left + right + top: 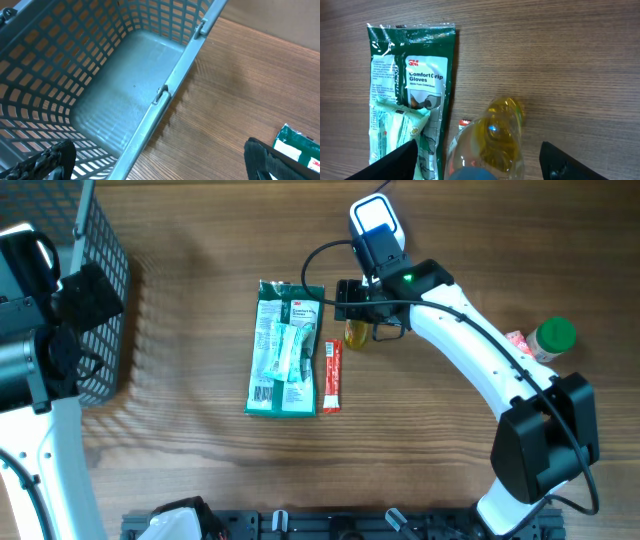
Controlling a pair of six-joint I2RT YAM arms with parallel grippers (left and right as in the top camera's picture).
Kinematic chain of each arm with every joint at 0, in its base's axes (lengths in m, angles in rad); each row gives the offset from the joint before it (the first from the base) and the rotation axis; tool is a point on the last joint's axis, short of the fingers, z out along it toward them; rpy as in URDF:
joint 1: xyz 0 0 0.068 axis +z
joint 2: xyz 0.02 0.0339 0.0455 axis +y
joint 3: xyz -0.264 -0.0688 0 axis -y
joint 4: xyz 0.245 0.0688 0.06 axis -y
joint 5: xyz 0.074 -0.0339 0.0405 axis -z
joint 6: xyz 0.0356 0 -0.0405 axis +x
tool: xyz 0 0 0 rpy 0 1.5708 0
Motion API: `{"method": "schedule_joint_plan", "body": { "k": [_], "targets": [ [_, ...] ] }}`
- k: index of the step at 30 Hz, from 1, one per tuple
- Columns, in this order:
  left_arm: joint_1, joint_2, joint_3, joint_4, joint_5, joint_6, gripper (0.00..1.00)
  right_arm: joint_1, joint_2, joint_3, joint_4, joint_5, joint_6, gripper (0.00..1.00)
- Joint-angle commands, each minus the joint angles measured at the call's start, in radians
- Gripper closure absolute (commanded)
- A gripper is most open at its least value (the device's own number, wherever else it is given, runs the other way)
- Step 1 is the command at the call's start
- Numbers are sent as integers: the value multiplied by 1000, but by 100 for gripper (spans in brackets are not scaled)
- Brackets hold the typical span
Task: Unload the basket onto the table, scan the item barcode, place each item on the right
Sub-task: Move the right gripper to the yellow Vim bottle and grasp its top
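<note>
Right gripper (479, 147) hangs over a small clear bottle (492, 135) of yellow liquid, its fingers spread to either side with a gap showing between each finger and the plastic. The jaws are open and grip nothing yet. The bottle sits on the tabletop (180, 450) just right of a thin red sachet (332, 377) and a green pack of gloves (286, 350). Its blue cap points up toward the wrist camera, so it seems to stand upright, though I cannot be sure.

Left gripper (160, 162) is spread wide and empty, hovering over the rim of the mesh basket (165, 90), well apart from the items.

As for handling, the bottle looks light, being small and filled with what is probably oil. Thin clear plastic like this is likely smooth and a little slippery, and it may give under a hard squeeze. The round body could also roll or twist between flat fingers. The safest hold seems to be across the middle of the body, below the cap, closed gently and squarely — a grip on the cap alone would let it swing. No barcode shows on the bottle in any view, so the hold should leave the label side free to turn toward a scanner.
</note>
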Motion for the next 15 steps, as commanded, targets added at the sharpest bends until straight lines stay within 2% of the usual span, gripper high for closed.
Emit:
{"method": "schedule_joint_plan", "body": {
  "k": [1, 8, 12, 15],
  "targets": [
    [4, -2, 3, 3, 2, 12, 0, 2, 18, -5, -10, -16, 23, 22],
    [4, -2, 3, 3, 2, 12, 0, 2, 18, -5, -44, -16, 23, 23],
    [4, -2, 3, 3, 2, 12, 0, 2, 18, -5, -42, -16, 27, 35],
    [4, -2, 3, 3, 2, 12, 0, 2, 17, -1, -42, -16, 49, 36]
  ]
}}
